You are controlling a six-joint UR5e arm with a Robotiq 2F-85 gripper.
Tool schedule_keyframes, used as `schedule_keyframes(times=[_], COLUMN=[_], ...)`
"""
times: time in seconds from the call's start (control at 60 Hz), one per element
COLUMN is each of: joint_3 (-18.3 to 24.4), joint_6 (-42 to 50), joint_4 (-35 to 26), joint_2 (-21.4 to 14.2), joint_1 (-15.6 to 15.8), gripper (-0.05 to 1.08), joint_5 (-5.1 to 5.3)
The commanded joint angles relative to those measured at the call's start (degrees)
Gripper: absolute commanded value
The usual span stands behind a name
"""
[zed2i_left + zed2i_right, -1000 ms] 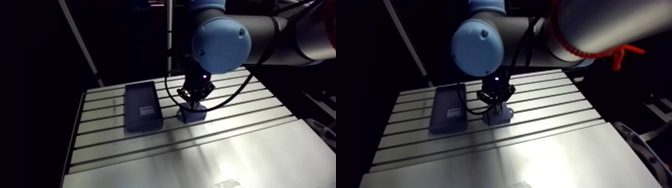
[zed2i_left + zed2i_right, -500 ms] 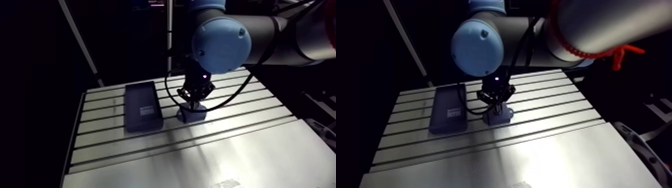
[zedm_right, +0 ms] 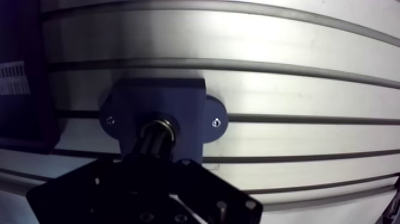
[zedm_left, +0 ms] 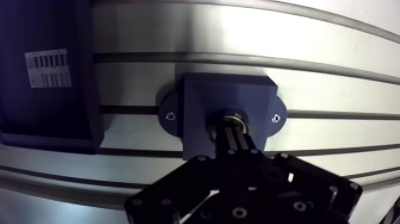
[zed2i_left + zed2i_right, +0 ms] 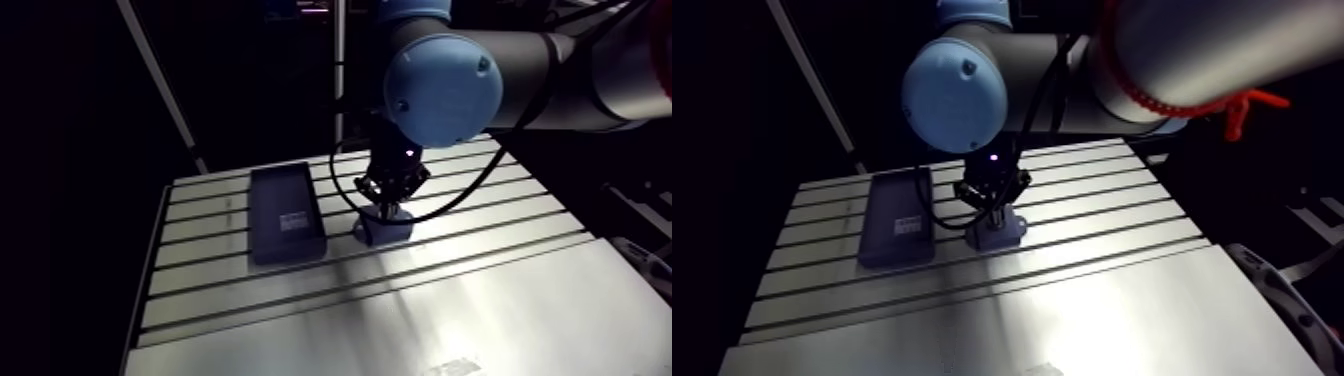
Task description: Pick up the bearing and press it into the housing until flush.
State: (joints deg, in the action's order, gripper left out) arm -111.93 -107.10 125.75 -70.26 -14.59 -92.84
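Observation:
A dark blue housing block [image 4: 226, 95] with two mounting ears stands on the slotted table [image 5: 450, 290]. In its central bore sits the metal bearing [image 4: 231, 112], showing as a bright ring. My gripper [image 4: 234, 130] comes straight down over it, fingers closed together, with the tips resting on the bearing's middle. Only the ring's far rim shows past the fingers [image 4: 238, 138]. In the arm view the gripper [image 5: 388, 206] stands directly on top of the housing [image 5: 385, 231]. Whether the bearing sits level with the housing top cannot be told.
A flat dark rectangular case [image 5: 285, 211] with a white barcode label [image 4: 47, 68] lies on the table just beside the housing. The table's long slots [image 4: 238, 59] run across under both.

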Motion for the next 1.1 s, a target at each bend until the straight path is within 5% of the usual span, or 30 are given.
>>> schedule_keyframes(times=[0.017,1.1], joint_3=[0.00,-0.44], joint_6=[0.00,-0.62], joint_4=[0.07,1.21], joint_2=[0.00,0.09], joint_1=[0.00,0.00], gripper=[0.97,0.97], joint_5=[-0.01,-0.02])
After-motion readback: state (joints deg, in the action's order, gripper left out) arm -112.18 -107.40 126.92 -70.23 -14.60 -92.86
